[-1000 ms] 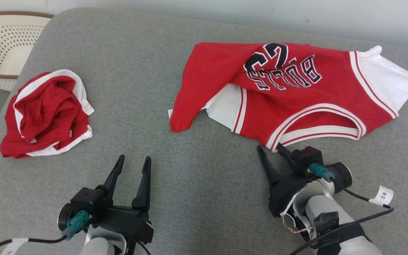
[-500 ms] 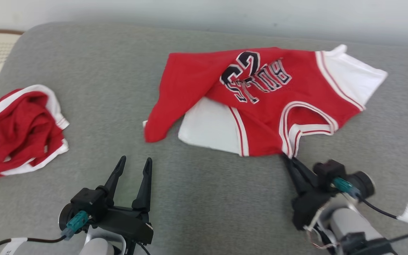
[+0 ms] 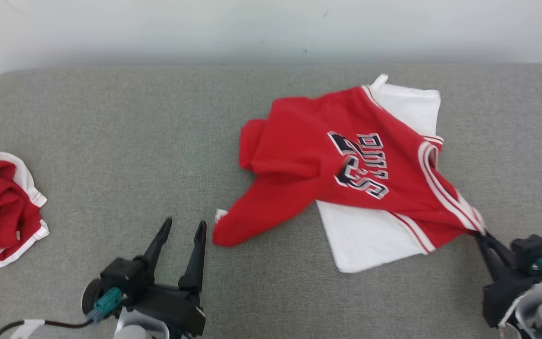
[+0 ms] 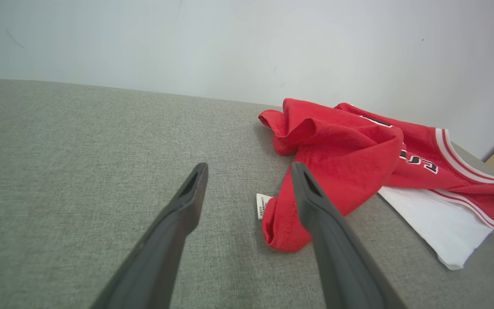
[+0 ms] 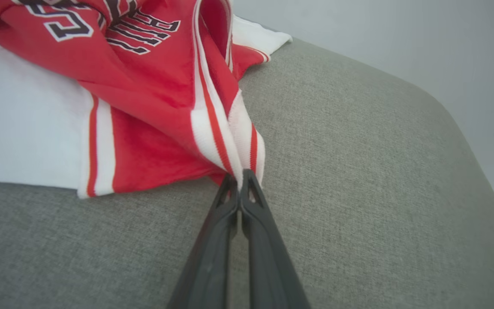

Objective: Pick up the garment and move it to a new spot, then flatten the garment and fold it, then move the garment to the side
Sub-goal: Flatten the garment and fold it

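Pinching the jersey (image 3: 308,160) by its striped trim, the right gripper (image 5: 240,177) is clamped — left gripper (image 3: 184,228) gapes wide.

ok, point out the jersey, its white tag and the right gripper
jersey (image 3: 294,155): head view, red body left of the lettering.
white tag (image 4: 263,206): left wrist view, middle of the tag.
right gripper (image 5: 240,177): right wrist view, fingers' tips pinching the striped trim.

Soft matt knit cloth: garment (image 3: 299,155); coarse woven fabric, matt: surface (image 3: 111,141).
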Tool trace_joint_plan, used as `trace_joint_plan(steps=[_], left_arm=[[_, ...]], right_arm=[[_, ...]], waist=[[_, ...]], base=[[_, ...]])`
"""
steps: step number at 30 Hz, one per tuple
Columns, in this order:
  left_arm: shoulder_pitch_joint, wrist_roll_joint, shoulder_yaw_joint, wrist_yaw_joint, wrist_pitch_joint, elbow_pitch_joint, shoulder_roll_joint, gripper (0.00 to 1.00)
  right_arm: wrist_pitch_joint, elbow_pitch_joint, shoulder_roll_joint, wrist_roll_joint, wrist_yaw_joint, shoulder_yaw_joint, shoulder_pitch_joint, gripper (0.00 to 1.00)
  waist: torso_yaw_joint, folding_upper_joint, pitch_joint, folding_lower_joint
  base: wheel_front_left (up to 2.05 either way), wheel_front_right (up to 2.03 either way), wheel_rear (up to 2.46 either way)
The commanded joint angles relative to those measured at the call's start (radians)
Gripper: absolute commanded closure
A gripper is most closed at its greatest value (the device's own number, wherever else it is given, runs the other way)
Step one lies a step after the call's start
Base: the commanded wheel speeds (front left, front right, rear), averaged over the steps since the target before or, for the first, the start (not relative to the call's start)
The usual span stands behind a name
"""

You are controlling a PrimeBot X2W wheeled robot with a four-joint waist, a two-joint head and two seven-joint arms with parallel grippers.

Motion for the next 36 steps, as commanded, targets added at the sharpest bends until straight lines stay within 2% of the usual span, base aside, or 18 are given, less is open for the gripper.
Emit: trace_joint_plan(steps=[1,2,3,4,8,13,25,35,36], left_arm=[[0.026,0.007,0.000,-0.003,-0.002,0.006,0.001,0.00],[0.029,0.008,0.001,-0.005,-0.002,0.005,0.001,0.00],[0.033,0.010,0.001,-0.007,-0.002,0.009,0.001,0.00],[0.039,0.010,0.001,-0.009,-0.002,0.011,0.001,0.00],[0.056,0.011,-0.002,-0.018,-0.002,0.025,0.001,0.00],[0.042,-0.009,-0.026,-0.042,-0.002,0.059,0.001,0.00],[-0.062,-0.032,-0.023,-0.071,-0.001,0.197,0.001,0.00],[-0.099,-0.067,-0.046,-0.088,0.000,0.268,0.001,0.00],[-0.100,-0.065,-0.056,-0.091,0.000,0.263,0.001,0.46]], right_arm=[[0.000,-0.002,-0.011,0.014,0.000,-0.012,0.018,1.00],[0.000,-0.004,-0.018,0.019,0.000,-0.027,0.022,0.67],[0.000,-0.009,-0.025,0.020,0.000,-0.040,0.029,0.05],[0.000,-0.017,-0.027,0.023,0.000,-0.059,0.036,0.00],[0.000,-0.057,-0.012,0.010,0.000,-0.154,0.063,0.00],[0.000,-0.107,0.036,-0.043,0.000,-0.262,0.108,0.00],[0.000,-0.168,0.127,-0.087,0.000,-0.297,0.102,0.00],[0.000,-0.209,0.172,-0.083,0.000,-0.280,0.081,0.00],[0.000,-0.209,0.172,-0.084,0.000,-0.279,0.081,0.00]], waist=[[-0.010,0.0000,-0.017,0.0000],[-0.011,0.0000,-0.021,0.0000],[-0.013,0.0000,-0.025,0.0000],[-0.015,0.0000,-0.029,0.0000],[-0.030,0.0000,-0.038,0.0000],[-0.062,0.0000,-0.031,0.0000],[-0.141,0.0000,0.039,0.0000],[-0.146,0.0000,0.072,0.0000],[-0.144,0.0000,0.074,0.0000]], base=[[0.00,0.00,0.00],[0.00,0.00,0.00],[0.00,0.00,0.00],[0.00,0.00,0.00],[0.00,0.00,0.00],[0.00,0.00,0.00],[0.00,0.00,0.00],[0.00,0.00,0.00],[0.00,0.00,0.00]])
